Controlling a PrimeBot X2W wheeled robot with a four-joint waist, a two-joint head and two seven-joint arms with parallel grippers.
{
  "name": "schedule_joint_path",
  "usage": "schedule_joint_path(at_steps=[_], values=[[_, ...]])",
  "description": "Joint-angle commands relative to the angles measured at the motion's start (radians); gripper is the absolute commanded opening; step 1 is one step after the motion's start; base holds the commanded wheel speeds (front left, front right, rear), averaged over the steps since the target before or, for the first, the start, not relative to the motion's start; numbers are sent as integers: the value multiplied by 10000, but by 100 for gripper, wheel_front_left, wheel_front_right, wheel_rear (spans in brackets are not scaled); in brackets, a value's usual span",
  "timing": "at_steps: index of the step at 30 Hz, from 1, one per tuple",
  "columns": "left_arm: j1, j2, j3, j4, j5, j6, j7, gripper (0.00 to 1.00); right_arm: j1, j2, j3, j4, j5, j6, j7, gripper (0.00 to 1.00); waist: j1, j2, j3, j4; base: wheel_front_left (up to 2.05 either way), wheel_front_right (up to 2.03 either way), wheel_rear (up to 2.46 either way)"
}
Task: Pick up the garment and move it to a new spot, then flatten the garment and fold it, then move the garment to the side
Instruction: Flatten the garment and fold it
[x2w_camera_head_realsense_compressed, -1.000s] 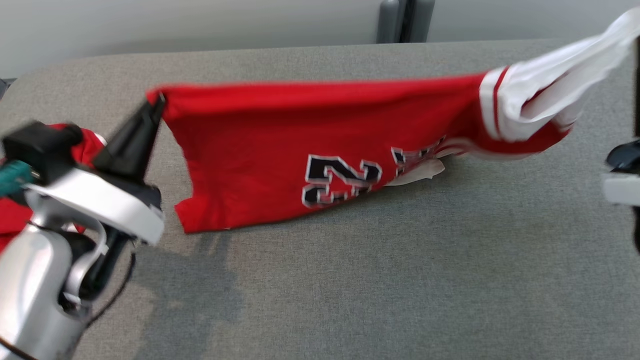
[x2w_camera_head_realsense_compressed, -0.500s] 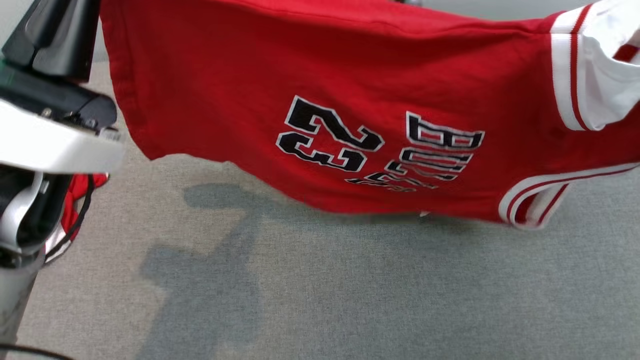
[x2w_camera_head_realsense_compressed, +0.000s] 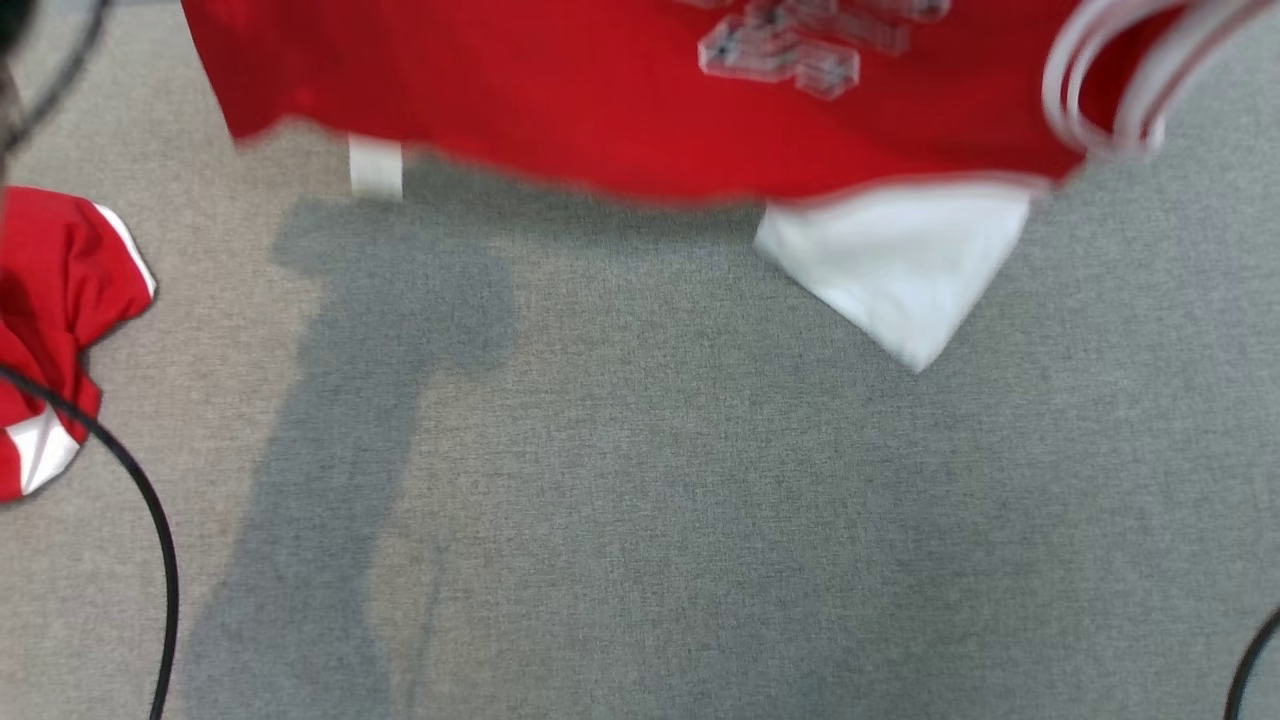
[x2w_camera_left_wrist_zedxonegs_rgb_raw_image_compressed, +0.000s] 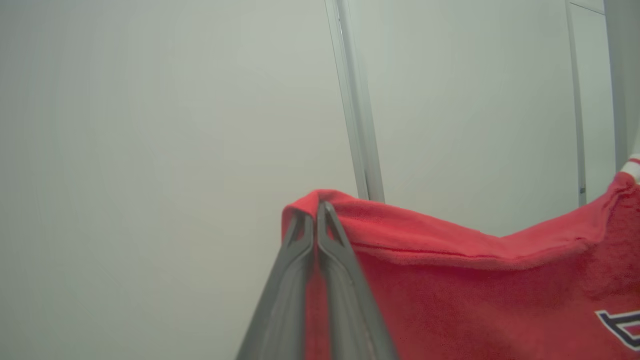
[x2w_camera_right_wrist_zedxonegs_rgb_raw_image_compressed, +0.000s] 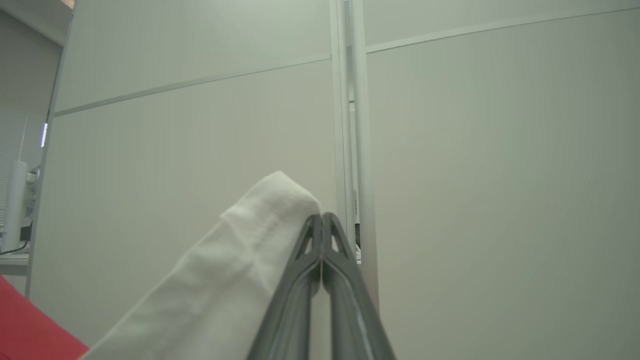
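Observation:
The garment (x2w_camera_head_realsense_compressed: 560, 90) is a red jersey with black-and-white lettering and white sleeves. It hangs stretched in the air above the grey table (x2w_camera_head_realsense_compressed: 650, 500), its lower hem and a white sleeve tip (x2w_camera_head_realsense_compressed: 900, 270) dangling in the head view. My left gripper (x2w_camera_left_wrist_zedxonegs_rgb_raw_image_compressed: 316, 206) is shut on a red corner of the garment (x2w_camera_left_wrist_zedxonegs_rgb_raw_image_compressed: 450, 280), seen against the pale wall. My right gripper (x2w_camera_right_wrist_zedxonegs_rgb_raw_image_compressed: 321, 217) is shut on a white sleeve (x2w_camera_right_wrist_zedxonegs_rgb_raw_image_compressed: 225, 280) of the same garment, also raised toward the wall.
A second crumpled red and white garment (x2w_camera_head_realsense_compressed: 50, 320) lies at the table's left edge. Black cables (x2w_camera_head_realsense_compressed: 150, 520) hang at the left and at the lower right corner (x2w_camera_head_realsense_compressed: 1250, 660). Pale wall panels (x2w_camera_right_wrist_zedxonegs_rgb_raw_image_compressed: 475, 175) stand behind the table.
Both grippers have lifted the garment higher, off the table and out of the top of the head view. The head view itself has tilted further down toward the table.

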Motion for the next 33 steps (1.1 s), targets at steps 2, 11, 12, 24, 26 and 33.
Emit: schedule_joint_path(at_steps=[2, 11, 12, 24, 26, 33], values=[[-981, -163, 104, 1086, 126, -98, -582, 0, -1174, 248, 179, 1091, 145, -1, -490, 0, 0, 0, 313, -47, 0, 0, 0], [-3043, -490, -370, 5492, -10, -311, -1248, 0, -4303, 1883, -19, 6009, 63, -3, -1238, 0, 0, 0, 634, -489, 0, 0, 0], [-3098, -539, -464, 5722, -90, -323, -1208, 0, -4414, 1968, -6, 6392, 52, -3, -1243, 0, 0, 0, 703, -497, 0, 0, 0], [106, -712, -2188, 5719, -2569, -325, -1800, 0, -1403, 1729, 2368, 6682, 2048, -3, -911, 0, 0, 0, 1255, -94, 0, 0, 0], [1229, -716, -2426, 5515, -2921, -326, -2204, 0, -157, 1353, 2886, 6036, 2643, -3, -912, 0, 0, 0, 1167, -63, 0, 0, 0], [4369, -387, -2487, 4043, -3945, -327, -2723, 0, 3804, 150, 3537, 3334, 4606, -3, -1184, 0, 0, 0, 711, -76, 0, 0, 0]])
